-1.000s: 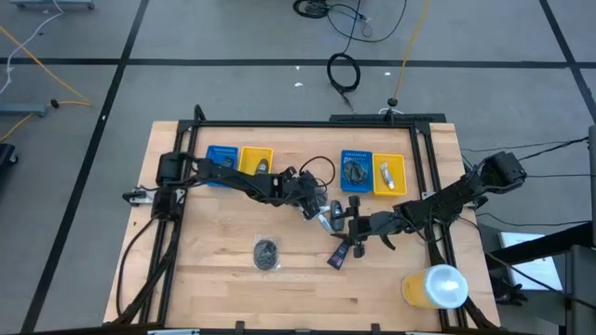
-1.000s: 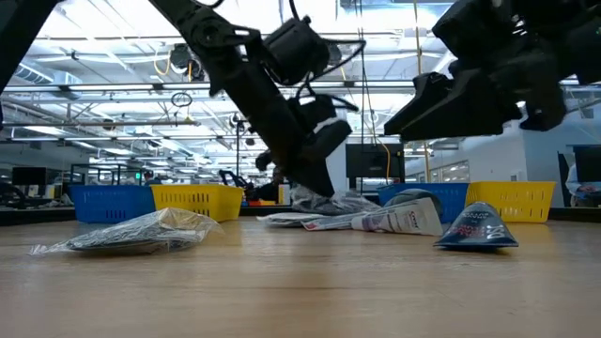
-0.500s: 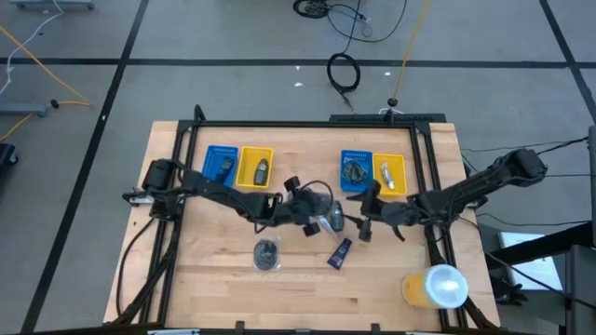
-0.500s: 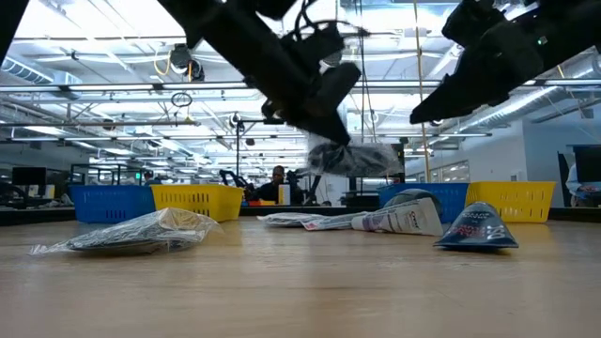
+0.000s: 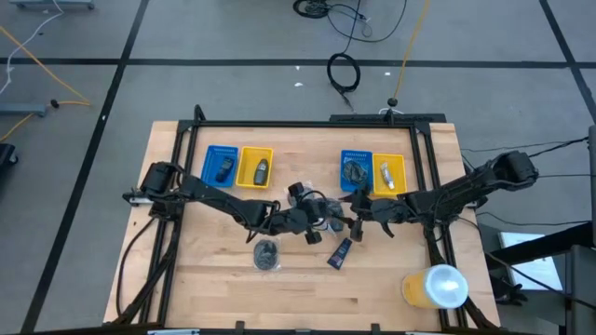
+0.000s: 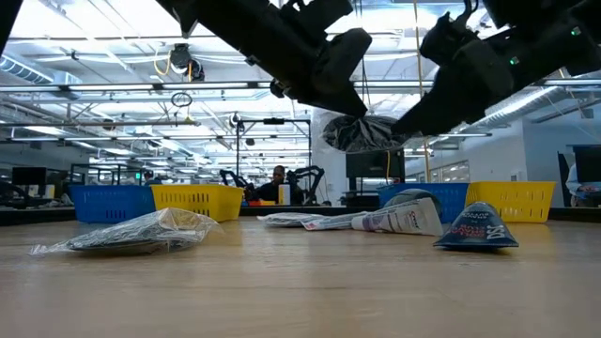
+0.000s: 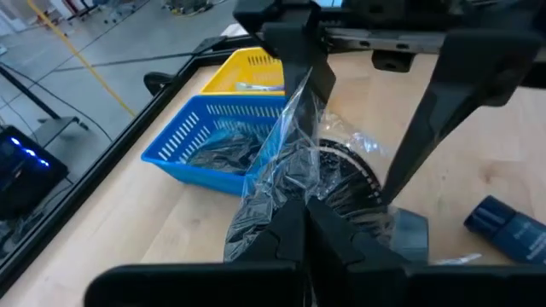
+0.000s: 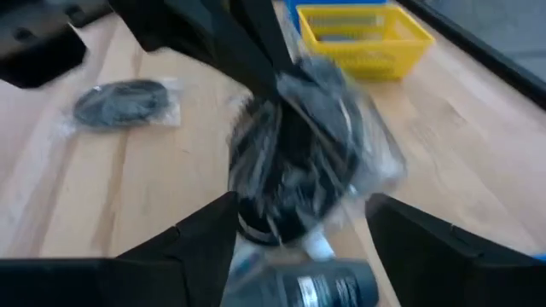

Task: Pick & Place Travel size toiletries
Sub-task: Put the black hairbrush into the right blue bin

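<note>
On the table's left side, a blue tray (image 5: 221, 166) and a yellow tray (image 5: 256, 167) sit side by side, each with a dark item in it, and a clear-wrapped disc (image 5: 266, 253) lies on the wood nearer the front edge. The left gripper (image 5: 319, 223) hangs above mid-table with its fingers pressed together on the wrapper of a second clear-wrapped grey disc (image 6: 362, 132), which dangles clear of the table. The right gripper (image 5: 358, 218) stands just beside it, its fingers (image 8: 183, 243) spread on either side of the bag, so this looks like a handover, though motion blur in the right wrist view makes contact hard to judge. To do it well, the right fingers should close on the disc's body rather than loose film, and the left should let go only once that grip is firm. Below the grippers lie a dark blue tube (image 5: 340, 253) and a white tube (image 6: 399, 220). Further right are a second blue tray (image 5: 355, 170) and yellow tray (image 5: 389, 174), the likely destination, and a big yellow cylinder (image 5: 434, 287) stands at the front right corner.
</note>
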Controlling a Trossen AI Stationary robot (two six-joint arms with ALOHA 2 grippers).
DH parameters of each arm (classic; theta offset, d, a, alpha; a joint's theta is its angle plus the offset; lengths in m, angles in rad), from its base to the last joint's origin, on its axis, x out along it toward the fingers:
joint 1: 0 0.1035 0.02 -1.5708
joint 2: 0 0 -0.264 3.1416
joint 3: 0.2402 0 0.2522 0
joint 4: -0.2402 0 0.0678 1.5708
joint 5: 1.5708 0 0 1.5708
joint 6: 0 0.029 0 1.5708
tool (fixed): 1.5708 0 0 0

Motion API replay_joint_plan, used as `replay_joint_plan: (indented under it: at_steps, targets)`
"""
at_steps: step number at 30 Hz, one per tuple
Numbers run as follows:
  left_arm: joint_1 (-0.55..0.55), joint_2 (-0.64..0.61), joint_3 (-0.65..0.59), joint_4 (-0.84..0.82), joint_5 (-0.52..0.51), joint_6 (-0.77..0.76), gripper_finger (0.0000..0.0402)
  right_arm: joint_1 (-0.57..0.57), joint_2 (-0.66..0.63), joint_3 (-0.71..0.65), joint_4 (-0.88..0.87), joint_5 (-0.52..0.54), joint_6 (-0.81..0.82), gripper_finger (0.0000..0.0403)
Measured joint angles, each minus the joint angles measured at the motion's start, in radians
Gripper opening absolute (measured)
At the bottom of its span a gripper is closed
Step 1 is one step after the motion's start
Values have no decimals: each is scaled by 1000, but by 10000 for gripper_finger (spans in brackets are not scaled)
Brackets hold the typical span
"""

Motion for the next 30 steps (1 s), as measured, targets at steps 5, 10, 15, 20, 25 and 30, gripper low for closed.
replay_joint_plan:
  at_steps: [5, 10, 15, 20, 25, 30]
  targets:
    - [-3, 0, 0, 2, 0, -9, 15, 2, 23, 0, 74, -20, -30, 186]
    - [-3, 0, 0, 23, 1, -7, 23, 2, 24, 0, 59, -17, -43, 102]
    - [-4, 0, 0, 21, 7, 14, 38, 0, 20, 0, 49, -9, -62, 25]
    - [-9, -12, 0, 6, 2, 38, 108, 2, -25, 0, -20, 54, -24, 27]
    - [-24, -89, 0, -88, -54, 15, 191, 2, -150, 0, -241, 247, 60, 38]
    - [-42, -160, 0, -187, -117, -137, 243, -30, -308, 0, -487, 418, 225, 24]
